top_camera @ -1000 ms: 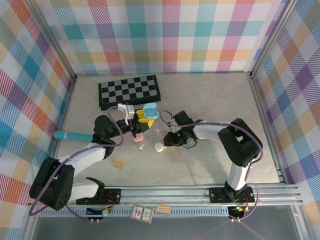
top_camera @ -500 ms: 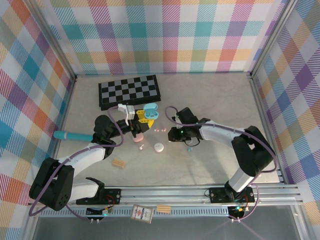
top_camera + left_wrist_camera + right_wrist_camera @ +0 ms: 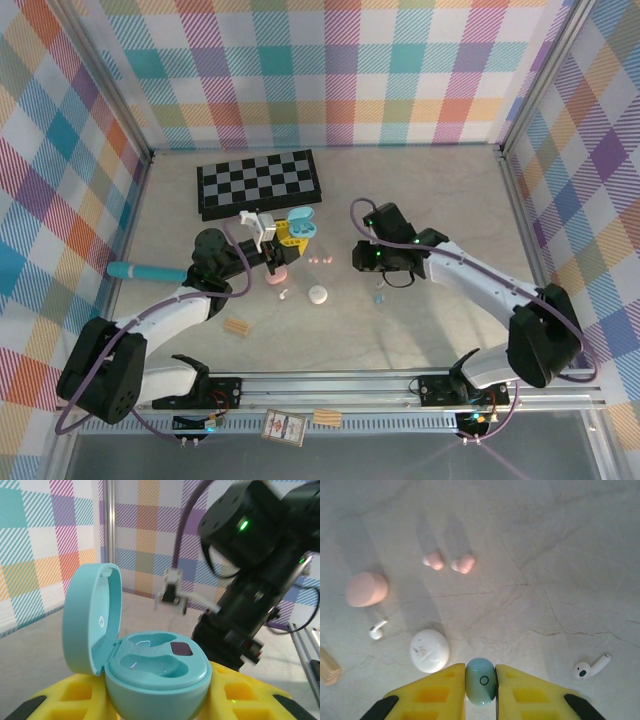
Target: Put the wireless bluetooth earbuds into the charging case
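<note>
My left gripper (image 3: 156,706) is shut on an open teal charging case (image 3: 156,666), lid tilted back and both wells empty. From above, that case (image 3: 301,223) is held up beside the checkerboard. A light blue earbud (image 3: 480,679) sits between the yellow fingers (image 3: 440,692) of my right gripper (image 3: 480,686), which is shut on it above the table. In the top view the right gripper (image 3: 359,258) hangs just right of the case. Two pink earbuds (image 3: 449,562) lie on the table ahead, and a white earbud (image 3: 376,630) lies to the left.
A pink case (image 3: 366,589) and a white case (image 3: 429,650) lie shut on the table. A pale earbud (image 3: 590,667) lies at the right, a wooden block (image 3: 237,327) nearer the arms. A checkerboard (image 3: 259,182) and a teal-handled tool (image 3: 150,271) lie at the back left.
My right gripper has moved right and away from the table's near side, carrying the blue earbud. The left gripper with the case has barely shifted.
</note>
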You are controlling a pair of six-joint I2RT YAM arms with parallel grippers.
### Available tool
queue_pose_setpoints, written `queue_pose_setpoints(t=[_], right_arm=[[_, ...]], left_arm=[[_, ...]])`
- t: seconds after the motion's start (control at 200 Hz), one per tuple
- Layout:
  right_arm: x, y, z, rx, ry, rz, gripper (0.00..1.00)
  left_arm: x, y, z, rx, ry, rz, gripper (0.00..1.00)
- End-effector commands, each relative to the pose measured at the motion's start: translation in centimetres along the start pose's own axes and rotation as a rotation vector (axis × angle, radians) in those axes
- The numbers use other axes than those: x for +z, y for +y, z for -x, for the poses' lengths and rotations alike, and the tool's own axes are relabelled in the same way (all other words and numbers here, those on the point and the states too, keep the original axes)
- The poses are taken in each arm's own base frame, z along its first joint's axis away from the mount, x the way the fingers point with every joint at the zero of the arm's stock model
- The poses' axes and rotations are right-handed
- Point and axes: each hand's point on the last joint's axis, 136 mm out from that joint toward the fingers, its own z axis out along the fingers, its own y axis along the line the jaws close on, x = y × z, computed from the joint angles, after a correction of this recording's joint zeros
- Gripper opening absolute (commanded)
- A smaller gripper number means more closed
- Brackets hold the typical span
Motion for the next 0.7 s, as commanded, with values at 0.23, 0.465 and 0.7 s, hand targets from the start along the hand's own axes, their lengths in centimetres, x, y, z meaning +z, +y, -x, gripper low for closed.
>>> queue_pose_setpoints(t=[0.23,0.465,0.7], right_arm=[[-8.0,5.2,4.3,-0.102,-0.123,0.158,0.2],[-10.4,8.7,6.9,-0.176,-0.151,0.25,0.19],[-10.0,10.6,7.3,-0.229,-0.128,0.285,0.2]], left_arm=[[2.3,0.3,0.4,0.091,-0.049,-0.001,0.35],[4.3,-0.6,-0.7,0.136,-0.005,-0.021,0.35],[6.0,-1.4,-0.7,0.152,-0.009,-0.052,0.35]])
